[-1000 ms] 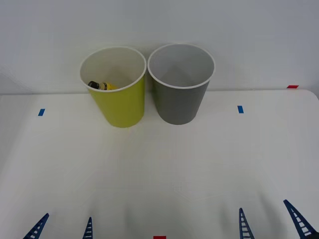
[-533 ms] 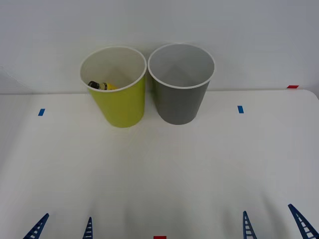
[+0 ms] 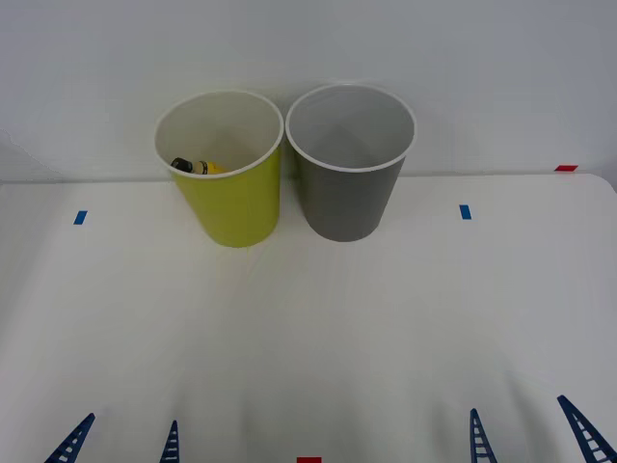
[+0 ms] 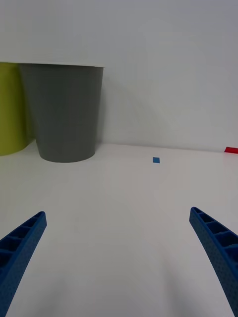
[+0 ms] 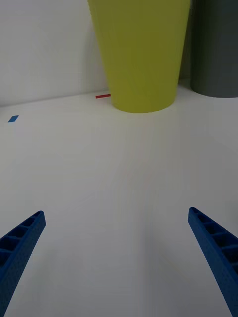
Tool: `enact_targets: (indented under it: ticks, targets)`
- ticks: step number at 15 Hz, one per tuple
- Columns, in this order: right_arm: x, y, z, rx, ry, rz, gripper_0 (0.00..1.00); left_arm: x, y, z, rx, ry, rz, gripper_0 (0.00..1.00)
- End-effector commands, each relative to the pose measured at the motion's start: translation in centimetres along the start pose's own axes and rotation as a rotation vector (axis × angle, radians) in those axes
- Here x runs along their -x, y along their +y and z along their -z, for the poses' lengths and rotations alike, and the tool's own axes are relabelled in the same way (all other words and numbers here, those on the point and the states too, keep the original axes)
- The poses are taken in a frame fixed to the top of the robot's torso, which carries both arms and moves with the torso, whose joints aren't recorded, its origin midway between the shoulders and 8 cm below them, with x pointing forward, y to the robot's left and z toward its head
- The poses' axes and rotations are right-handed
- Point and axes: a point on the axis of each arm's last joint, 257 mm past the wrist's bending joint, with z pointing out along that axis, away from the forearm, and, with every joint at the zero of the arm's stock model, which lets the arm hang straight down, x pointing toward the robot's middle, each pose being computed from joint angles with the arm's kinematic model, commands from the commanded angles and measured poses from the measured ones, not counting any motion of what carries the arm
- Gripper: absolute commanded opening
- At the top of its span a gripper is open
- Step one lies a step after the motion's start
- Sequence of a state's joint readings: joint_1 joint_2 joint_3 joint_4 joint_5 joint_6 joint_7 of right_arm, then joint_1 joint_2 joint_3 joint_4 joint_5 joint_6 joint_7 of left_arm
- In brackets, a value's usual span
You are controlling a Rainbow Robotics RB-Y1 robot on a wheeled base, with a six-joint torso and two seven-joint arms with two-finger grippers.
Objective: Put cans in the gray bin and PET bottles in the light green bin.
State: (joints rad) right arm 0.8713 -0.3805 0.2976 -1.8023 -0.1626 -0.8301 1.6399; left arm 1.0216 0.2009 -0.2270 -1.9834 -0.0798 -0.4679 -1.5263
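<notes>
The light green bin point(image 3: 236, 198) stands at the back of the white table, with the gray bin point(image 3: 347, 193) right beside it on its right. Inside the green bin lies a PET bottle point(image 3: 198, 167) with a yellow label and black cap, partly hidden by the bin's wall. I see no cans; the gray bin's visible inside is bare. My left gripper point(image 3: 120, 442) and right gripper point(image 3: 530, 434) hang open at the near table edge, both empty. The wrist views show the green bin point(image 5: 141, 54) and gray bin point(image 4: 64, 114) ahead of the open fingers.
Blue tape marks lie on the table at left point(image 3: 80, 217) and right point(image 3: 465, 211). Red tape marks sit at the far right edge point(image 3: 566, 168) and the near edge point(image 3: 308, 460). A plain white wall rises behind the bins.
The right gripper's fingertips have sunk slightly toward the near edge since a second ago. The bins, the bottle and the left gripper have stayed put.
</notes>
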Motion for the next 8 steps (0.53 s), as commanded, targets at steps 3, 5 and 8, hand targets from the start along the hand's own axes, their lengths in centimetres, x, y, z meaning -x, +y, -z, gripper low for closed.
enact_targets:
  ticks: [3, 5, 8]
  targets:
    - [0.00, 0.00, 0.00, 0.000, 0.000, 0.000, 1.00, 0.00, 0.00, 0.00, 0.000, 0.000, 0.000, 1.00]
    - [0.00, 0.00, 0.00, 0.000, 0.000, 0.000, 1.00, 0.00, 0.00, 0.00, 0.000, 0.000, 0.000, 1.00]
    - [0.00, 0.00, 0.00, 0.000, 0.000, 0.000, 1.00, 0.00, 0.00, 0.00, 0.000, 0.000, 0.000, 1.00]
